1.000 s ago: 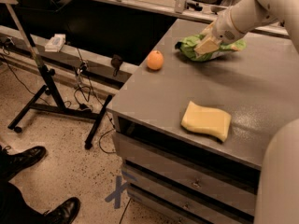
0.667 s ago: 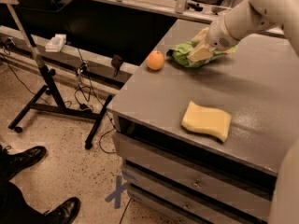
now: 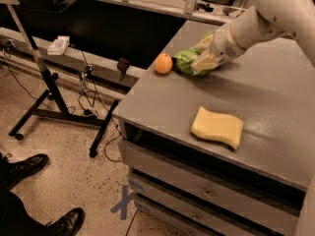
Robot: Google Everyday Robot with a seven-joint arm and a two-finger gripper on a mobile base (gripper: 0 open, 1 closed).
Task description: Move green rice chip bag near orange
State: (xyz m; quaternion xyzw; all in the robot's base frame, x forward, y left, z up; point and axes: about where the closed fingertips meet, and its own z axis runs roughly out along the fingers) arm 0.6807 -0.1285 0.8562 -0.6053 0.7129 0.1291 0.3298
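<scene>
One broad grey cabinet top (image 3: 275, 97), matte and faintly speckled, fills the right of the view, with flat metal drawers (image 3: 197, 191) stacked below its front edge. Reaching in from the upper right is the smooth white, tube-shaped robot arm (image 3: 268, 16), and to the left a black metal stand (image 3: 49, 82) spreads its legs over the flecked floor. On the near part of the top lies a yellow sponge (image 3: 217, 127), a soft rectangle with wavy edges, well apart from the rest. Farther back sits the green rice chip bag (image 3: 183, 61), crinkled and glossy, bunched up at the left edge of the top; the gripper (image 3: 205, 59) is down on its right side, clamped closed on the foil. Just beside the bag's left end, touching or nearly so, rests the orange (image 3: 163, 63), small, round and smooth. Since the earlier frames the bag and the gripper have slid left across the top, closing the gap to the orange, while the orange and sponge have kept their places
</scene>
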